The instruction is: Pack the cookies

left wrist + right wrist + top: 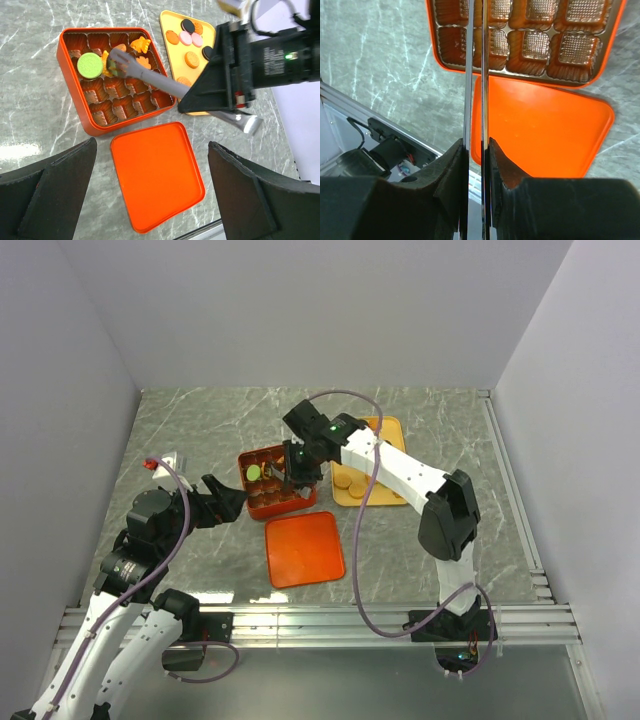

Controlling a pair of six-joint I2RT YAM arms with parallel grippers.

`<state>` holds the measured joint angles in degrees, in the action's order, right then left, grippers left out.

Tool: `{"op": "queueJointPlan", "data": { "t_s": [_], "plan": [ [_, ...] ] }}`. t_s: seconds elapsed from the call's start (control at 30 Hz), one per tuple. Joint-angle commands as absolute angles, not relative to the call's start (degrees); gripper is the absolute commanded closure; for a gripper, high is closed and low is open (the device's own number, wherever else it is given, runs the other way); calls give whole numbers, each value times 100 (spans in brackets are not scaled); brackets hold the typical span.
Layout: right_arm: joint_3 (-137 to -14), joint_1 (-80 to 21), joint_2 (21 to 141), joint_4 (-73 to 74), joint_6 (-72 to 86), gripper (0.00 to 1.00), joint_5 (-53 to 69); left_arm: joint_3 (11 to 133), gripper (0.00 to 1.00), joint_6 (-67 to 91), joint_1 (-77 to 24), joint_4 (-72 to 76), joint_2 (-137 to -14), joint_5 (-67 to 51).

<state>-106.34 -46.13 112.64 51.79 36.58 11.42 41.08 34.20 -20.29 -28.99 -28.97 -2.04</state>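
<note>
The orange-red gridded box [67,75] holds a green cookie [90,65] and orange flower cookies [141,45] in its far cells. More cookies, black [187,25], pink [185,38] and orange [191,60], lie on the yellow tray [167,22]. My right gripper [476,150] is shut on metal tweezers [150,77]. Their tips reach into the box beside the green cookie, against a small orange piece. I cannot tell whether that piece is pinched. My left gripper [152,195] hangs open to the left of the box, holding nothing.
In the top view the lid [305,548] lies just in front of the box [276,483], with the tray [390,430] to the box's right. A small white and red object [165,462] sits at the left. An aluminium rail [330,618] runs along the near edge.
</note>
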Motion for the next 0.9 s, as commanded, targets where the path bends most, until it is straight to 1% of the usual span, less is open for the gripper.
{"op": "queueJointPlan", "data": {
  "t_s": [0.0,0.17,0.57,0.87],
  "plan": [
    [-10828,-4684,11425,5010,3665,73,1309,4263,1,3437,-2048,-2848,-2892,-141],
    [-11030,-4755,11654,5045,3691,73,1406,4263,0,3437,-2048,-2857,-2892,-123],
    [-11250,-4834,11488,5142,3735,73,1415,4263,0,3437,-2048,-2848,-2900,-123],
    [-11329,-4887,11628,5185,3700,74,1441,4263,1,3445,-2048,-2856,-2883,-114]
  ]
}}
